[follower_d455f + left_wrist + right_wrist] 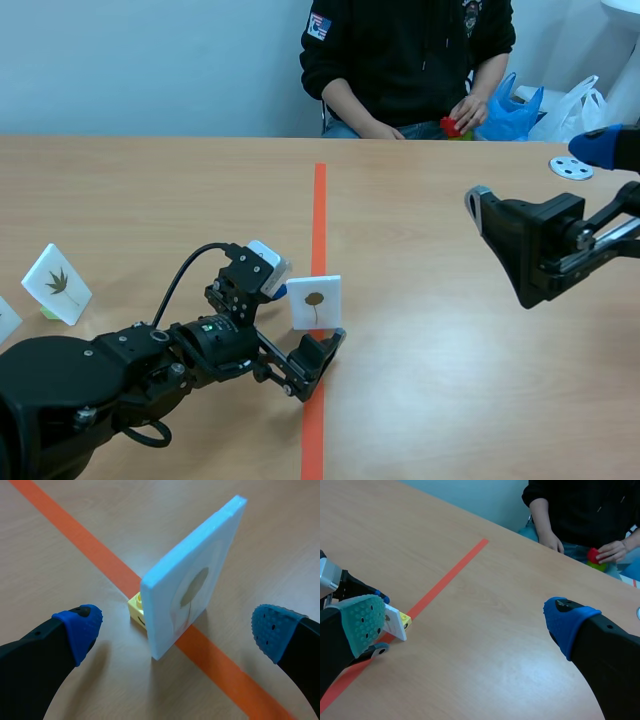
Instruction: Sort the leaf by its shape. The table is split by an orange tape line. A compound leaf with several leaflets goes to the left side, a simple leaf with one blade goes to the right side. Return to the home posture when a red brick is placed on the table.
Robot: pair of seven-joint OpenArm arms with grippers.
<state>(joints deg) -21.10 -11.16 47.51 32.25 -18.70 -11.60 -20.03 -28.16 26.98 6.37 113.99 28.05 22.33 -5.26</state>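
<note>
A white card with a single-blade leaf stands upright on a small yellow brick, right on the orange tape line. My left gripper is open and low on the table, just short of the card. In the left wrist view the card sits between and slightly ahead of the blue pads, touching neither. My right gripper hangs open above the right half of the table, holding nothing. From there the card shows far off beside one pad.
A card with a several-leaflet leaf stands on the left side, with another card's edge near it. A person sits across the table holding a red brick in one hand. A white disc lies far right.
</note>
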